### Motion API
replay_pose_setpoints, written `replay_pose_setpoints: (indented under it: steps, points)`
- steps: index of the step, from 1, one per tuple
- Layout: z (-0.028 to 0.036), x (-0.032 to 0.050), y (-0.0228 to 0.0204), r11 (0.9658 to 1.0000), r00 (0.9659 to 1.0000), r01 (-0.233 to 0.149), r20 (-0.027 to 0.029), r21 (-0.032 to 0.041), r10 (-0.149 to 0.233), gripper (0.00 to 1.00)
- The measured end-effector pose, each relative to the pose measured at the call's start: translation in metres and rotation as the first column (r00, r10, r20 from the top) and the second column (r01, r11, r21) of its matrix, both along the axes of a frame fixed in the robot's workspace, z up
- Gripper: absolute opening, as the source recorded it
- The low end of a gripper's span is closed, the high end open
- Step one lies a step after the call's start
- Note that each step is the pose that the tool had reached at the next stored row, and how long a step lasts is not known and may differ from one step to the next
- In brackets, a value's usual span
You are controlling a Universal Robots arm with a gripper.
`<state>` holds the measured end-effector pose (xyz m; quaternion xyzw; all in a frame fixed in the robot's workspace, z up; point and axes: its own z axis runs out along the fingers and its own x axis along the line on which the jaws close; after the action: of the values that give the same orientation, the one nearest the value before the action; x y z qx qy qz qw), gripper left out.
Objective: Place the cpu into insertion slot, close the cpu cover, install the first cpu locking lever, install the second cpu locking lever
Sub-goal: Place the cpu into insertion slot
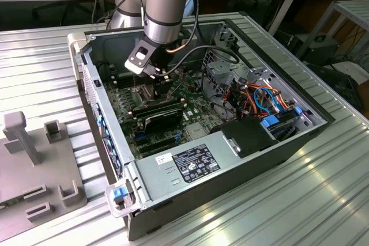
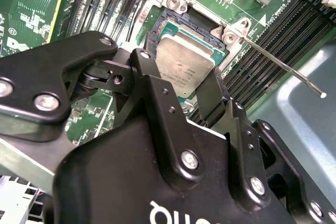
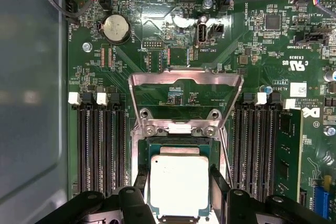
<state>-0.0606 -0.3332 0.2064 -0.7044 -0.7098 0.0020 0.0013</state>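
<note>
- Dull silver metal on top with a thin green rim: that's the cpu (image 3: 178, 184), sitting square over the insertion slot (image 2: 181, 19). I can't tell from these angles if it's fully down in the slot or a hair above the contacts.
- The claw (image 3: 180, 182) is closed to chip width, with one black finger (image 2: 152, 85) against each of two opposite edges. So it's holding the cpu by the rim, and nothing touches the metal top.
- The cpu cover (image 3: 157, 78) is flipped up and back from the slot on its hinge side, so it's not closed yet.
- One thin wire locking lever (image 2: 286, 68) sticks out free from a corner of the slot, not hooked down.
- Long black memory slots (image 3: 100, 150) run along both sides of the slot, pretty close to the fingers.
- My take on handling: the chip is light, flat and stiff, but the lid looks slick and the fine contacts in the slot look very fragile. An edge grip like this seems right. Hold it by the rim, keep it level, and don't press or slide it around on the slot.
- The slot sits on the board inside an open computer case (image 1: 230, 185), which lies on a ribbed metal counter (image 1: 323, 200).
</note>
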Motion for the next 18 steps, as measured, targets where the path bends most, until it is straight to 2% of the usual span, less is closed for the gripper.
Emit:
replay_pose_setpoints:
  steps: [10, 18]
  points:
    - [-0.0070, 0.0000, -0.0001, 1.0000, 1.0000, 0.000, -0.0005, -0.0003, 0.000, 0.55]
    - [-0.0072, 0.0000, -0.0001, 1.0000, 1.0000, 0.000, -0.0004, 0.0000, 0.000, 0.55]
